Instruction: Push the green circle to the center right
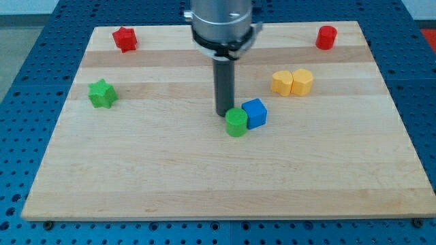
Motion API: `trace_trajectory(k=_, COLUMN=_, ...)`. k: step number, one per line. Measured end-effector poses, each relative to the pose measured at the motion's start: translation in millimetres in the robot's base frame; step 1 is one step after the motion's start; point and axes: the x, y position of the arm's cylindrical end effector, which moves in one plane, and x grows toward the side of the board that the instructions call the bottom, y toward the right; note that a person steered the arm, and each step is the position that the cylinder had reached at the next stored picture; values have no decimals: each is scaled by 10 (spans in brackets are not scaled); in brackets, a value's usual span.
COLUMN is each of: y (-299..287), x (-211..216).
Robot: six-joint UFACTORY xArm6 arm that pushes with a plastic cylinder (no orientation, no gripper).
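The green circle block lies near the middle of the wooden board. A blue cube touches it on its upper right. My tip is down on the board, just at the green circle's upper left, touching or nearly touching it. The dark rod rises from the tip to the grey arm end at the view's top.
Two yellow blocks sit side by side to the right of centre. A green star lies at the left. A red star is at the top left and a red cylinder at the top right.
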Motion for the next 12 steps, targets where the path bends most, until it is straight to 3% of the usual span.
trace_trajectory(k=2, y=250, x=377)
trace_trajectory(k=4, y=-80, x=483)
trace_trajectory(k=6, y=-10, x=864)
trace_trajectory(k=10, y=1505, x=512)
trace_trajectory(k=12, y=1782, x=371)
